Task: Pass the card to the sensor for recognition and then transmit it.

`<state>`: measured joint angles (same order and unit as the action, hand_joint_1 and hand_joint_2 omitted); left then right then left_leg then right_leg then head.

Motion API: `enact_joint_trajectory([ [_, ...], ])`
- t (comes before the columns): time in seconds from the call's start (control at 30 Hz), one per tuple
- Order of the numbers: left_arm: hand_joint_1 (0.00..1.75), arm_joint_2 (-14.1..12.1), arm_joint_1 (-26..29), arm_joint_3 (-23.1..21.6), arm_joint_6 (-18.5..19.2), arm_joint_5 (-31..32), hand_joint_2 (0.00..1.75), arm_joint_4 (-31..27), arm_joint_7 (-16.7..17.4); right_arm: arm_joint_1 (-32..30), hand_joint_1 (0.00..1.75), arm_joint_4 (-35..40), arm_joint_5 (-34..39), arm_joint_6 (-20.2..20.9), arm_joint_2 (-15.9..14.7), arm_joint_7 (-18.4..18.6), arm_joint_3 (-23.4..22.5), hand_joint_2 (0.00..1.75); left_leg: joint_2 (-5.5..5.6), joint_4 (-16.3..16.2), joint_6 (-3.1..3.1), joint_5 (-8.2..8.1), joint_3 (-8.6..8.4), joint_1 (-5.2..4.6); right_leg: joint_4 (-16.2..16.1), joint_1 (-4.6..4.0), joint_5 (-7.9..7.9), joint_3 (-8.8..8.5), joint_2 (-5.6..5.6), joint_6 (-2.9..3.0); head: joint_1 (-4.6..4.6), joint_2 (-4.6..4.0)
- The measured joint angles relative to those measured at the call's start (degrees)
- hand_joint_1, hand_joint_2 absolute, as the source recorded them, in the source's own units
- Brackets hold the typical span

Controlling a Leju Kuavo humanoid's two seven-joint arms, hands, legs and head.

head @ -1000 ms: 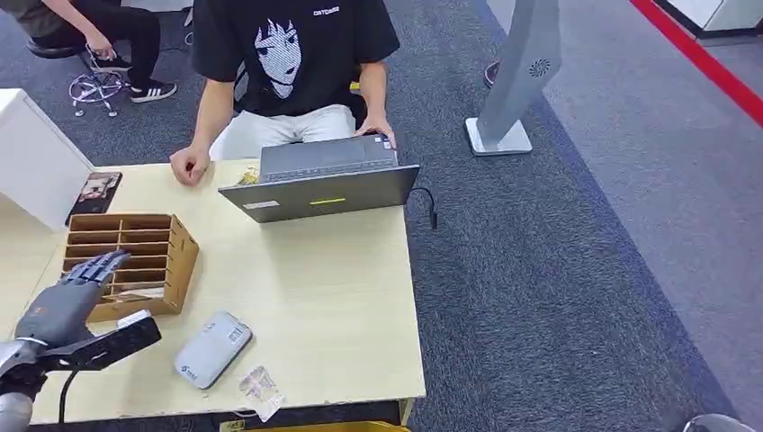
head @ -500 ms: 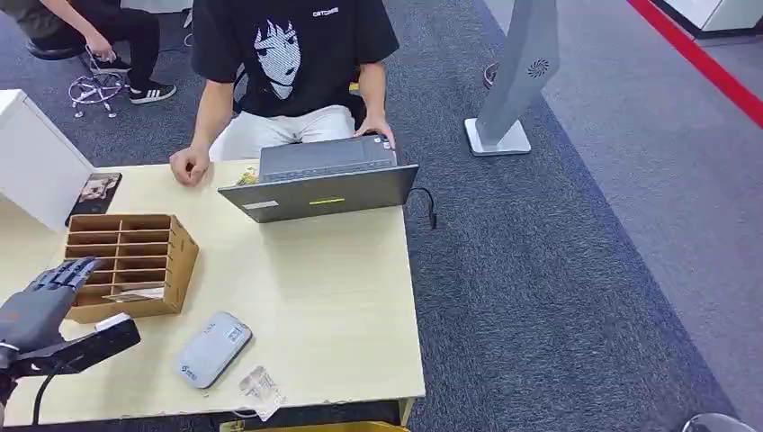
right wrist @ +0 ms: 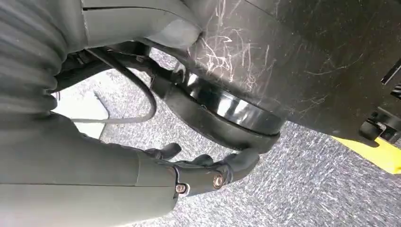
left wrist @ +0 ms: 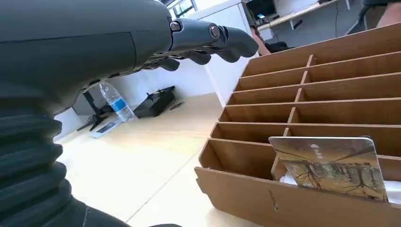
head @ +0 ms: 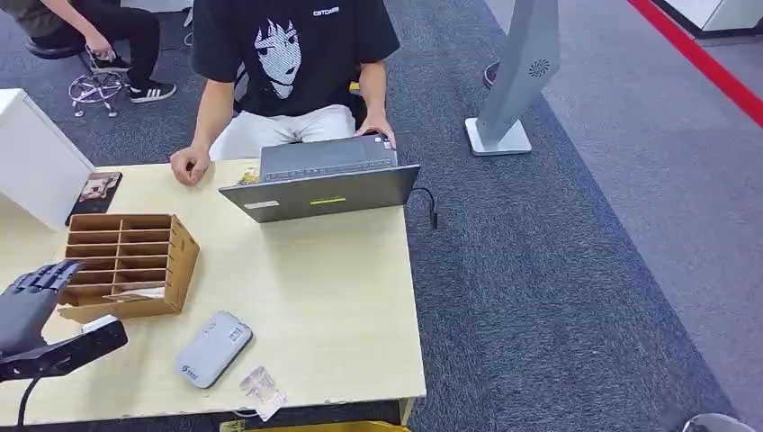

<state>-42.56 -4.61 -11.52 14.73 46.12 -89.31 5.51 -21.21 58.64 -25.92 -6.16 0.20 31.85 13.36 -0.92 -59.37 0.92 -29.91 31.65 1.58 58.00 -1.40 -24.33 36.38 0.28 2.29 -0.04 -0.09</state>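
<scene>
Clearly the card (left wrist: 331, 165) sits slotted near the empty left hand (head: 31, 297).

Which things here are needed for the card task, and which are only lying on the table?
For the job:
- card, standing in the wooden organizer
- grey card reader
- left hand, empty

Just lying about:
- laptop
- white box
- crumpled clear wrapper
- water bottle

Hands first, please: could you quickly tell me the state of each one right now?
Left hand: open, holding nothing, fingers extended beside the wooden organizer.
Right hand: holding nothing; open.
</scene>
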Motion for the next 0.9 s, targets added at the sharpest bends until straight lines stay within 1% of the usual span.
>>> enact_joint_trajectory([
  [0.23,0.00,0.42,-0.27,0.02,0.02,1.60,1.75,0.00,0.31,-0.05,0.00,0.70,1.60,-0.04,-0.66,0.39,1.42,1.75,0.00,-0.01,-0.01,0.01,-0.03,-0.01,0.00,0.00,0.02,0.01,0.00,0.01,0.00,0.00],
  [0.37,0.00,1.55,-0.80,-0.15,-0.57,3.06,1.75,0.02,-0.22,0.25,0.00,0.81,4.86,-2.47,-1.55,1.40,3.63,1.75,-0.01,-0.01,-0.01,0.01,-0.02,-0.01,0.00,0.00,0.02,0.01,0.01,0.01,0.00,0.00],
  [0.5,0.00,3.21,-1.33,-0.39,-2.30,4.37,1.75,0.26,-0.70,0.80,0.00,0.83,7.54,-5.31,-2.91,2.08,6.76,1.75,-0.01,-0.01,-0.01,0.01,-0.02,-0.02,0.00,0.01,0.02,0.01,0.01,0.00,0.02,0.00],
  [0.6,0.00,4.53,-1.70,-0.44,-2.78,4.74,1.75,1.09,-0.85,1.19,0.00,0.83,8.28,-6.54,-3.67,2.45,8.53,1.75,-0.01,-0.01,-0.01,0.01,-0.03,-0.07,0.00,0.05,0.02,0.02,0.01,0.00,0.00,0.00],
  [0.9,0.00,7.91,-2.63,-1.33,-3.06,5.31,1.75,3.06,-1.51,2.32,0.00,0.79,8.79,-7.63,-5.14,3.04,12.20,1.75,-0.02,-0.01,-0.01,0.01,-0.02,-0.08,0.00,0.07,0.04,0.05,0.03,-0.03,0.02,0.00],
])
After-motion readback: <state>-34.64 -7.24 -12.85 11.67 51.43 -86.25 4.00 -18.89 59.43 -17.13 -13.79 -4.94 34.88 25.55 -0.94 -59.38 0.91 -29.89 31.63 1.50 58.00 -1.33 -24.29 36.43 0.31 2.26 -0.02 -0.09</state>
